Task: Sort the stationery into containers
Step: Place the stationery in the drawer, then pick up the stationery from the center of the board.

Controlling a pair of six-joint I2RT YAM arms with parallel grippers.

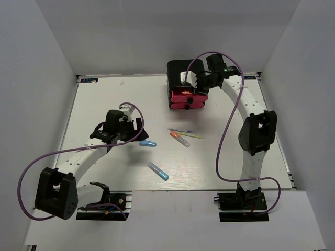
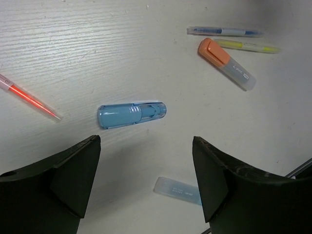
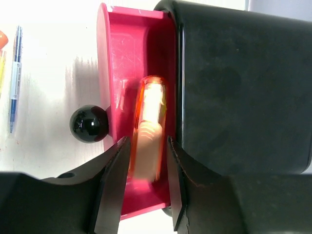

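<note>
Right wrist: right pincer [image 3: 146, 185] narrow about blurred orange marker [image 3: 148, 131] inside pink drawer [image 3: 117, 58], walls close; grip unclear; left pincer [image 2: 146, 165] wide above blue marker [image 2: 131, 115].

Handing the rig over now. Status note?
Left gripper: open, over the blue marker, not touching.
Right gripper: orange marker between its fingers over the open drawer; grip unclear.
Done: nothing clearly binned yet.
Left on the table: blue marker, pale-blue marker, orange-grey marker, yellow pen, blue pen, red pen.
</note>
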